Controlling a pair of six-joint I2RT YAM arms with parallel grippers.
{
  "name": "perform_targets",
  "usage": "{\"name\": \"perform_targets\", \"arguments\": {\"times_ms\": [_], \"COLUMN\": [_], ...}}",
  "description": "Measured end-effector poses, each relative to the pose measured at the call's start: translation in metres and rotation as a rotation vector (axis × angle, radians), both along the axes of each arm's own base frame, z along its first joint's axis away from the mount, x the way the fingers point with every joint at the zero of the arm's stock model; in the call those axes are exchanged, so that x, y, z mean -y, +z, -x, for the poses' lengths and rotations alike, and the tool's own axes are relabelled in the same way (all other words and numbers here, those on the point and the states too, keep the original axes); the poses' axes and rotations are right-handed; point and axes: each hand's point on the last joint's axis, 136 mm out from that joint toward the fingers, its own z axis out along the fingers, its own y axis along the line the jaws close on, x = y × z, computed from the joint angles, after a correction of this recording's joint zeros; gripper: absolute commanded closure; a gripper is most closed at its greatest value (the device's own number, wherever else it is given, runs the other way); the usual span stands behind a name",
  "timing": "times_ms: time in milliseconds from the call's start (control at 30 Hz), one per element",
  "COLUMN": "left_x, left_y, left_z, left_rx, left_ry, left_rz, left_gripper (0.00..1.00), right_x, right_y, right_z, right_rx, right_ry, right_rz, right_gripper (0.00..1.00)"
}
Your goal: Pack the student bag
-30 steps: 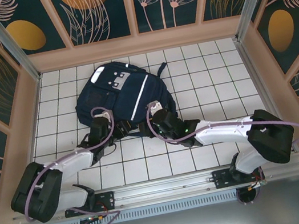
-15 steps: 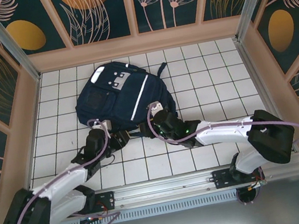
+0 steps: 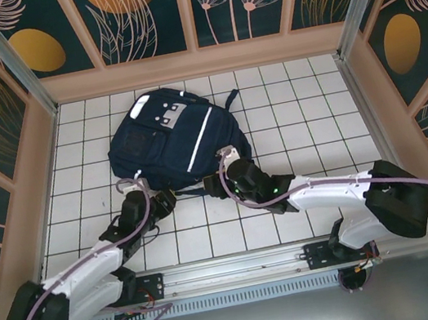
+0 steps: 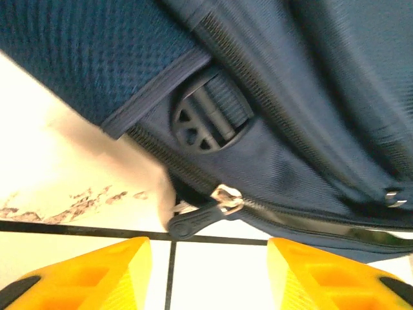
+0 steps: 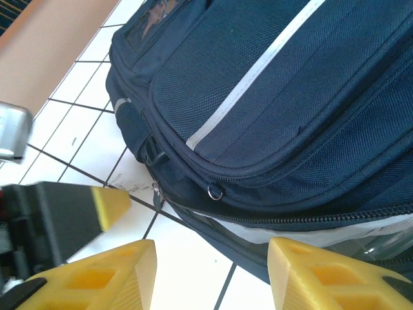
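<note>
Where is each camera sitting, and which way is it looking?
Top external: high behind the arms, looking down on the tiled table and student bag; both arms show.
Left wrist: on the left arm, low, facing the bag's near edge and zipper pull; left gripper open at the bottom.
Right wrist: on the right arm, looking along the bag's white stripe; right gripper open below.
Shared: all see the bag; the right wrist view catches a left gripper finger.

White arm links (image 3: 92,268), black joint housings (image 3: 394,207), looped lilac cables (image 3: 128,181), yellow hollow-celled fingers (image 4: 90,271) with black outer sides
</note>
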Motion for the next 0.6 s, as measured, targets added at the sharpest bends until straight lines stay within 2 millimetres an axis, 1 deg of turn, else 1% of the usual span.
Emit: {"name": "perform_targets", "arguments": {"times_ms": [133,300,400,467,600], "left_x": [0.007,0.025,0.033,0.036,0.034], "left_y": [-0.021,-0.017,-0.015,-0.012,-0.007], "left_z": [0.0,-0.011,-0.015,-0.018,-0.025], "left_rx": [-0.047,-0.025,-0.02,-0.013,-0.008], "left_ry": [-0.038,-0.083,-0.1,-0.106,-0.082], "left_rz": [-0.024,0.019,0.026,0.022,-0.002], "left_gripper": [0.46,0.45,0.41,0.36,0.32], "right_x": [0.004,0.007,0.007,0.008,0.012], "right_y": [0.0,-0.004,-0.004,-0.005,-0.007], "right_z": [0.001,0.002,0.002,0.003,0.004], "right_rx": [0.001,0.0,0.0,0.0,-0.001], "right_ry": [-0.007,-0.012,-0.012,-0.013,-0.017], "right_rz": [-0.008,-0.002,-0.002,-0.002,0.0], "right_gripper": [0.49,0.49,0.49,0.49,0.49]}}
